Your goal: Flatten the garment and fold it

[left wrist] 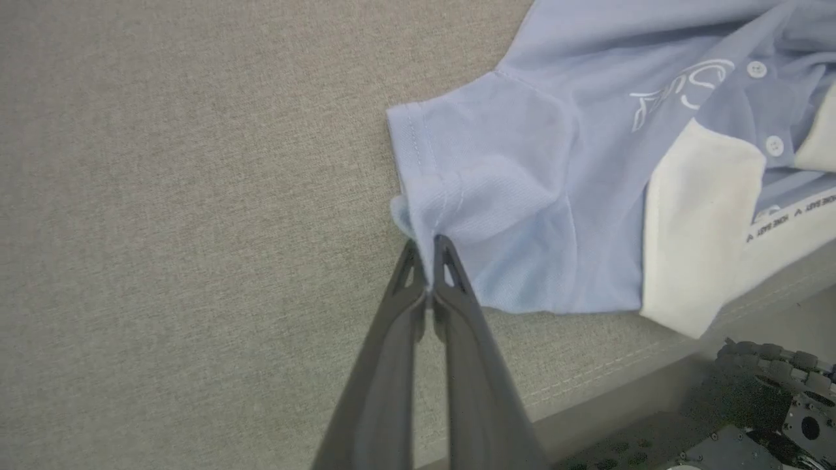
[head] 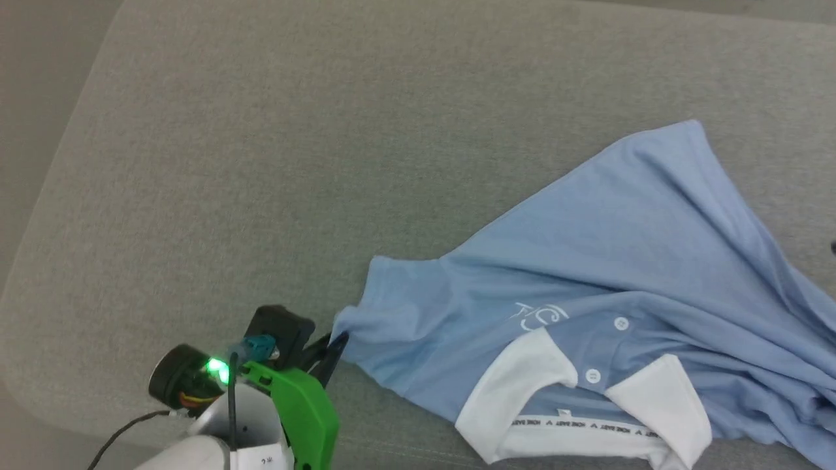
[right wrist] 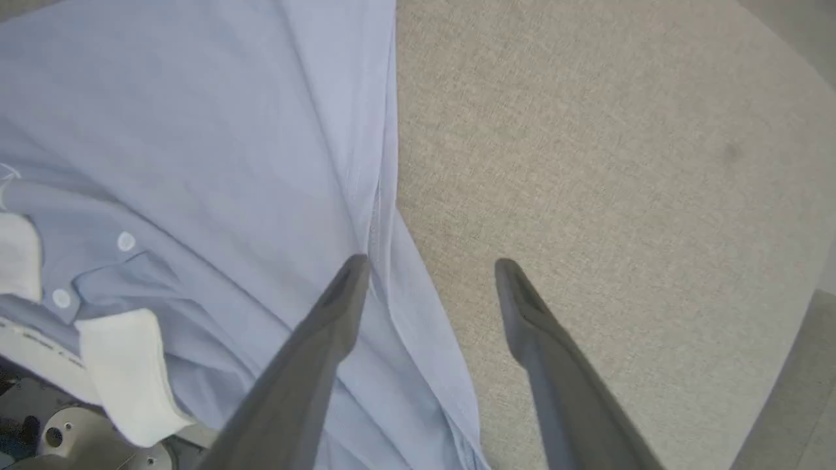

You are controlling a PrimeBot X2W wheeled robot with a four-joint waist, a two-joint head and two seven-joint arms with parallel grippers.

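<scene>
Now: shirt (head: 620, 261) rumpled on cushion (head: 261, 163), near right. My left gripper (left wrist: 428, 243) pinches sleeve (left wrist: 483, 163) hem; my right gripper (right wrist: 432, 263) gapes empty above shirt's right edge. Grab there, then pull both apart, low, evenly

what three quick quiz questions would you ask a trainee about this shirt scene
1. True or false: the left gripper is shut on the sleeve of the garment.
2. The right gripper has its fingers: A) shut on a button; B) open, astride the garment's side edge; C) shut on a sock.
3. What colour is the collar?
Key: 1 true; 2 B; 3 white.
</scene>
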